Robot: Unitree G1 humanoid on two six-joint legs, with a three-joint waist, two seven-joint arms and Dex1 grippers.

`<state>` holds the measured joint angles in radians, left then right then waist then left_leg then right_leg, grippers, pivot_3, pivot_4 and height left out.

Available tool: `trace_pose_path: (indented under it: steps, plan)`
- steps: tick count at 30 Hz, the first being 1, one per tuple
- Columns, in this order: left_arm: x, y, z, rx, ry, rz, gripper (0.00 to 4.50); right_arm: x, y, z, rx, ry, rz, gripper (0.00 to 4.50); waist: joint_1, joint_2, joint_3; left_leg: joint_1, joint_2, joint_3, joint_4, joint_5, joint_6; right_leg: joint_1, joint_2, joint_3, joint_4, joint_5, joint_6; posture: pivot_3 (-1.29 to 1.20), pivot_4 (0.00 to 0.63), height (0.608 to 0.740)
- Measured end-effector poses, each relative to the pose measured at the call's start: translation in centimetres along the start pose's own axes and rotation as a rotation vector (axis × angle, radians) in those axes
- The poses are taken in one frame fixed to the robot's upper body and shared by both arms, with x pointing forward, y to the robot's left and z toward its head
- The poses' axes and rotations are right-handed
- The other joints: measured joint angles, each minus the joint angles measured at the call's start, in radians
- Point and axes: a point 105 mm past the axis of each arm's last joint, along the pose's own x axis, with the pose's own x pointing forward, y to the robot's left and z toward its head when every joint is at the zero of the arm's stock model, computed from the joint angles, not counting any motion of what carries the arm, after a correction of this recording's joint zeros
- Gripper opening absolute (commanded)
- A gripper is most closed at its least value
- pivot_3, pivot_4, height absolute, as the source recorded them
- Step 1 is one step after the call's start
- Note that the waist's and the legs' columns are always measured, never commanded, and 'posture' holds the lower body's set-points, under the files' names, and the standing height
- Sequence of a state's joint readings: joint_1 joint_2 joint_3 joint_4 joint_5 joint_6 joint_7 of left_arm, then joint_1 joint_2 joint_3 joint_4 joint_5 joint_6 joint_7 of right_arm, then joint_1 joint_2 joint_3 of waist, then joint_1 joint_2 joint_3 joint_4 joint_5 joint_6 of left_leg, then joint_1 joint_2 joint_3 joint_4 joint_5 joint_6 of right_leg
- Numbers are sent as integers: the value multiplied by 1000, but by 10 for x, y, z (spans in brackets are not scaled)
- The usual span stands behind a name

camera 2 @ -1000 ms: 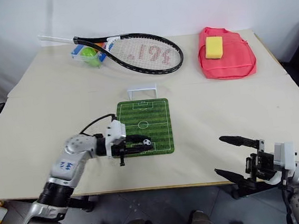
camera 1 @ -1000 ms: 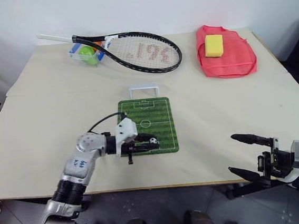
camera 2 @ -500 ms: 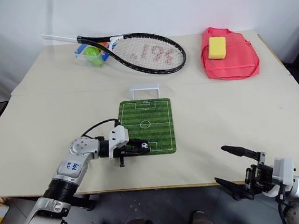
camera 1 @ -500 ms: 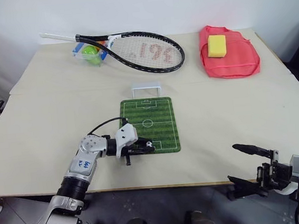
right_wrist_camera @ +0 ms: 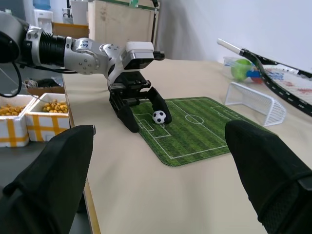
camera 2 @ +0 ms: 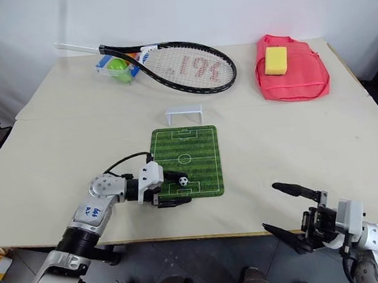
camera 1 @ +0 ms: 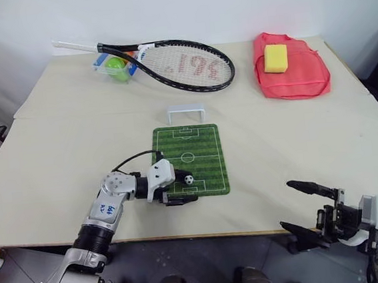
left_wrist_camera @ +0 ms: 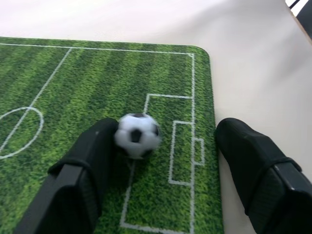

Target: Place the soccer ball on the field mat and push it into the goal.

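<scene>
Beige tabletop [camera 1: 63, 160] is filling most of the head views, with a pale wall standing behind its far edge. Nearest, at the lower right of the frame, the right gripper [camera 1: 309, 205] is hovering off the table's front edge with its two black fingers spread wide and nothing between them. Left of centre, the left gripper [camera 1: 183, 187] is lying low over the near end of the field mat [camera 1: 203, 153], its fingers standing apart. The soccer ball [left_wrist_camera: 137, 135] is sitting on the mat between them, close against one finger [left_wrist_camera: 92, 156] and clear of the other; whether it is actually touching that finger I cannot tell. The mat is lying flat in the middle of the frame, and just past its far end the goal [camera 1: 186, 112] is standing upright on the bare table. Farther back, at the upper left, a tennis racket [camera 1: 181, 64] is lying across the table with a tennis ball [camera 1: 115, 65] in a clear tray under its throat. At the upper right, a yellow sponge [camera 1: 275, 57] is resting on a red bag [camera 1: 297, 77].
</scene>
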<state>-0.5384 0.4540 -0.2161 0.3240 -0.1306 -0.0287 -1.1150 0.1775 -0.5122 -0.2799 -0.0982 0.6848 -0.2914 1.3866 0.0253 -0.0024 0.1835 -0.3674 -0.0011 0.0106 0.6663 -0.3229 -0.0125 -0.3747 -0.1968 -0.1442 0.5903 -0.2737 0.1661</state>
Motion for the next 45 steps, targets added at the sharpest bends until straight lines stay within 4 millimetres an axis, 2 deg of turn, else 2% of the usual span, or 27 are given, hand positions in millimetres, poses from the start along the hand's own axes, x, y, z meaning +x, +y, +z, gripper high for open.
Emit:
trace_pose_path:
  steps: [6,10,14,20,23,26,29,32,37,45]
  plan:
    - [-2,2,7,31,-15,12,3493,24,-5,15,-14,-21,24,4500,0,0,0,0,0,0,0,0,0,0,0,0,0,0,0,0,150,740]
    - [-8,1,9,31,-33,25,3493,31,-7,19,-2,-13,21,4500,1,0,0,0,0,0,0,0,0,0,0,0,0,0,0,0,150,740]
    - [-30,-3,16,23,-61,19,3493,38,-8,21,17,-12,26,4500,-3,0,0,0,1,0,0,0,0,-1,0,0,0,0,0,0,150,740]
    - [-82,-6,41,49,-138,86,3493,42,-11,23,6,-22,36,4500,-3,0,0,0,1,0,0,-1,0,-1,0,0,0,0,0,0,150,740]
    - [-100,-18,36,8,-151,85,2924,43,-13,24,-5,-27,37,4500,-3,1,0,0,1,0,0,-1,0,-1,0,0,0,0,0,0,150,740]
    - [-105,-42,17,-68,-119,31,2011,45,-15,25,-16,-26,52,4500,-3,1,1,0,1,0,0,-1,0,-1,0,1,0,0,0,0,150,740]
    - [-103,-55,5,-128,-126,21,1036,46,-18,27,-44,-8,78,4500,1,1,1,0,1,0,0,-1,0,-1,0,1,0,0,0,0,150,740]
    - [-92,-68,2,-144,-155,-6,145,47,-21,29,-71,9,104,4500,1,1,1,-1,1,0,0,-2,1,-1,0,1,0,0,0,0,150,740]
    - [-56,-86,9,-163,-250,-62,65,35,-33,31,-103,93,133,4500,1,2,1,0,1,1,0,-2,1,-1,0,2,0,0,0,0,150,740]
    - [-25,-66,15,-124,-239,1,65,15,-44,20,-88,174,68,4500,1,2,1,0,0,2,1,-2,1,-1,0,2,0,0,0,0,150,740]
